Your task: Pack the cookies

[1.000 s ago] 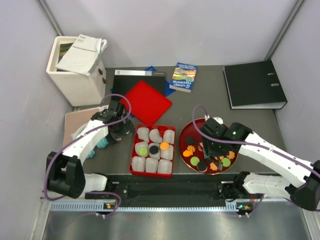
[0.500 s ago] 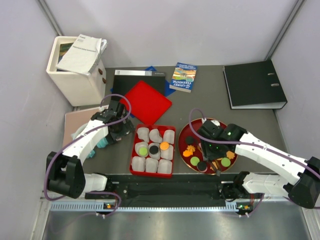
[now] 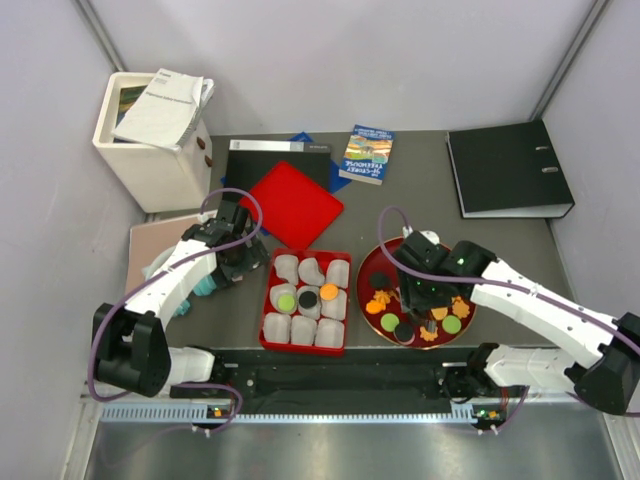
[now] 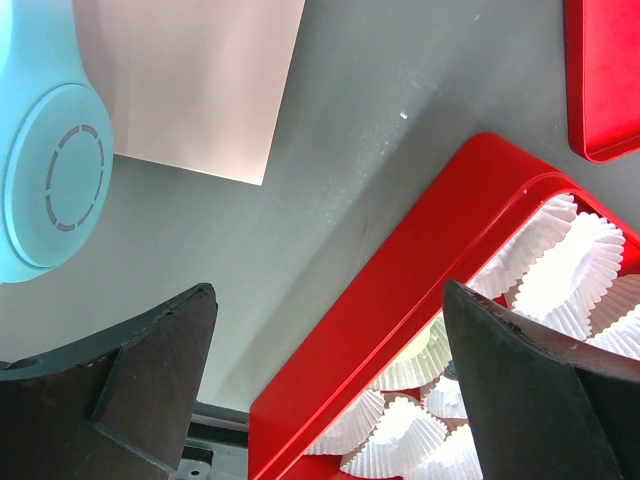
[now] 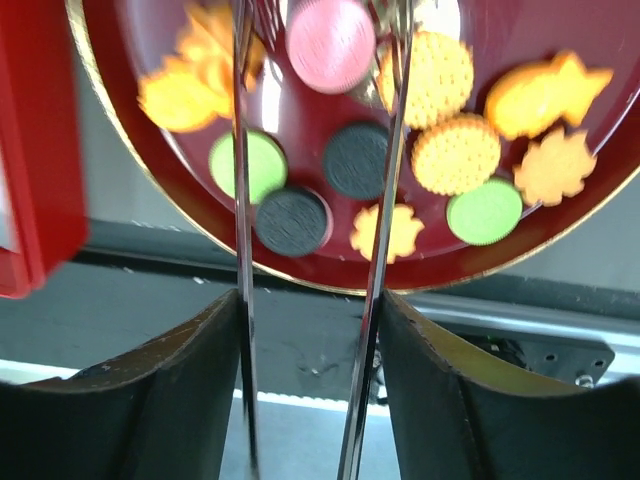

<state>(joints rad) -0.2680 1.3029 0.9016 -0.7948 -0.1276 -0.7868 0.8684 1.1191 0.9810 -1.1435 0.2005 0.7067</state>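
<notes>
The cookies lie on a dark red plate [image 3: 375, 262]: green [image 3: 388, 322], black [image 3: 404, 331] and orange flower [image 3: 379, 300] pieces. In the right wrist view I see a pink one [image 5: 331, 44], black ones [image 5: 356, 160] and two green ones [image 5: 484, 211]. A red box [image 3: 268, 300] of white paper liners holds a green [image 3: 286, 301], a black [image 3: 308, 298] and an orange cookie [image 3: 328, 291]. My right gripper [image 3: 420, 290] [image 5: 310, 300] is shut on metal tongs [image 5: 243, 200], whose open arms hang over the plate. My left gripper [image 3: 240, 262] [image 4: 328, 300] is open and empty at the box's left rim [image 4: 400, 260].
A red lid [image 3: 295, 205] lies behind the box. A light blue object [image 4: 50, 170] and a pink sheet [image 4: 190, 80] lie left of my left gripper. A white bin [image 3: 155, 140], a book [image 3: 366, 154] and a black binder [image 3: 510, 168] stand at the back.
My right gripper with the tongs has shifted slightly left over the plate. My left arm has not moved.
</notes>
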